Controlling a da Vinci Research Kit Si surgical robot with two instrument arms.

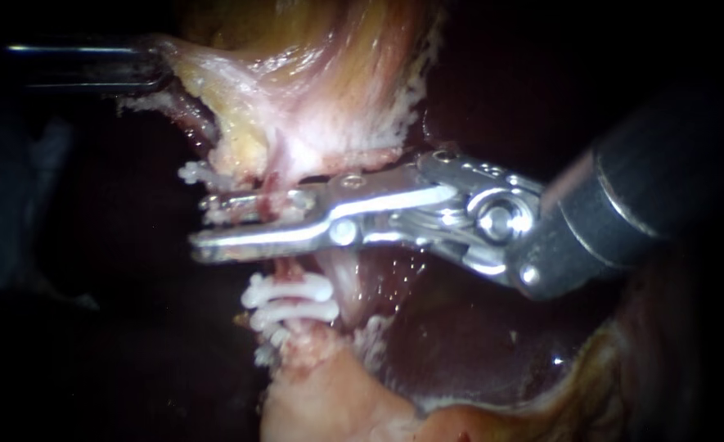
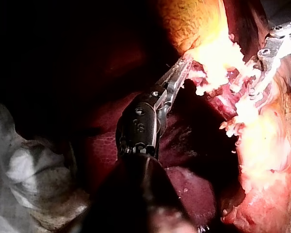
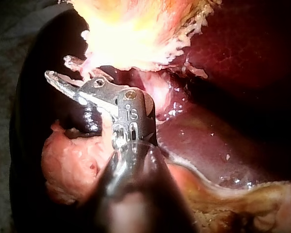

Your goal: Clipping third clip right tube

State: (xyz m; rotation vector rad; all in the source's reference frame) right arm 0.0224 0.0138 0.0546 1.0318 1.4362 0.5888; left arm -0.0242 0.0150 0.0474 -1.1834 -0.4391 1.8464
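Gripping gallbladder [image 1: 321, 82] edge, left instrument [image 1: 161, 69], right instrument [image 1: 202, 221] across tube [image 1: 290, 268] above clips [image 1: 292, 299]

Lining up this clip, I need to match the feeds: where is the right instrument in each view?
Endoscope view: right instrument enters from the right, jaws open astride the tube, just above the white clips.
Left wrist view: beyond the left instrument, across the pale frayed tissue; mainly its hinge shows.
Right wrist view: its own instrument, central, jaws close to that tissue.
Shared landmark: the pale frayed tissue.

Silver right instrument [image 1: 202, 225], dark shaft [image 1: 664, 176], round screws [image 1: 496, 219]
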